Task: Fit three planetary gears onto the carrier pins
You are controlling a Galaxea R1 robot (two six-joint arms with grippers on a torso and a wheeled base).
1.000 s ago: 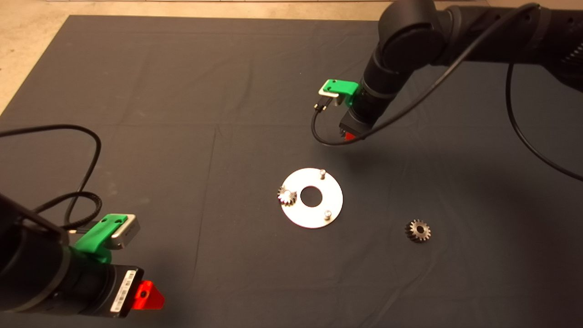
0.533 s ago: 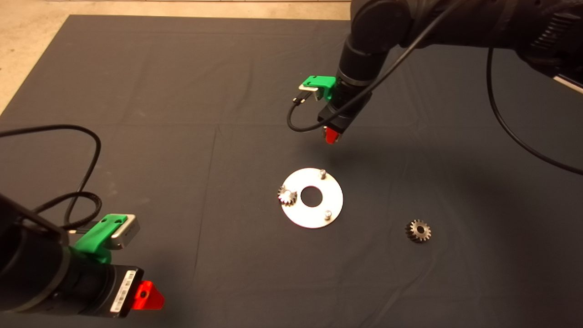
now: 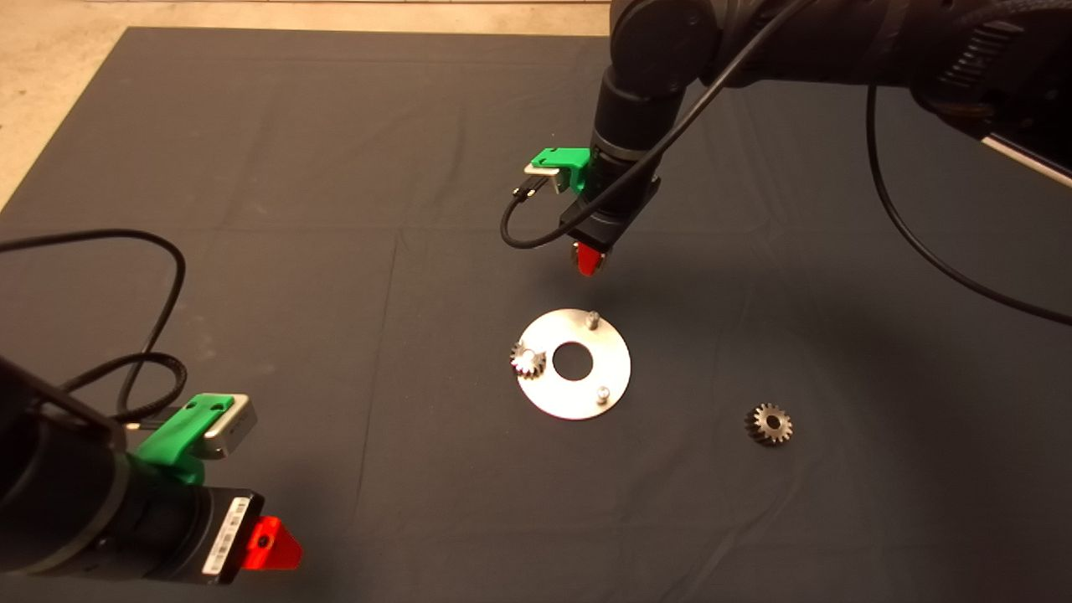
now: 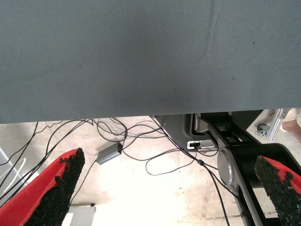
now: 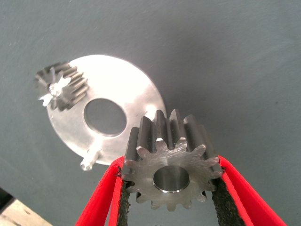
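Note:
My right gripper [image 3: 590, 260] hovers just beyond the far edge of the silvery carrier disc [image 3: 554, 395], above the mat. In the right wrist view it [image 5: 170, 168] is shut on a planetary gear [image 5: 171, 155], held by its teeth with the bore facing the camera. The disc [image 5: 127, 89] carries one gear [image 3: 528, 360] on its left pin. Two carrier pins are bare: the far one [image 3: 592, 318] and the near one [image 3: 601, 392]. A third gear [image 3: 769, 424] lies on the mat to the right of the disc. My left gripper [image 3: 272, 544] is parked at the lower left, open [image 4: 171, 188].
The dark mat [image 3: 335, 167] covers the table; pale floor shows beyond its far left edge. The right arm's black cable [image 3: 536, 239] loops beside the gripper. The left wrist view looks past the mat's edge at floor cables [image 4: 141, 150] and a metal frame.
My right gripper has moved left and toward the disc with the gear in it. The disc, the mounted gear, the loose gear and the left arm have not moved.

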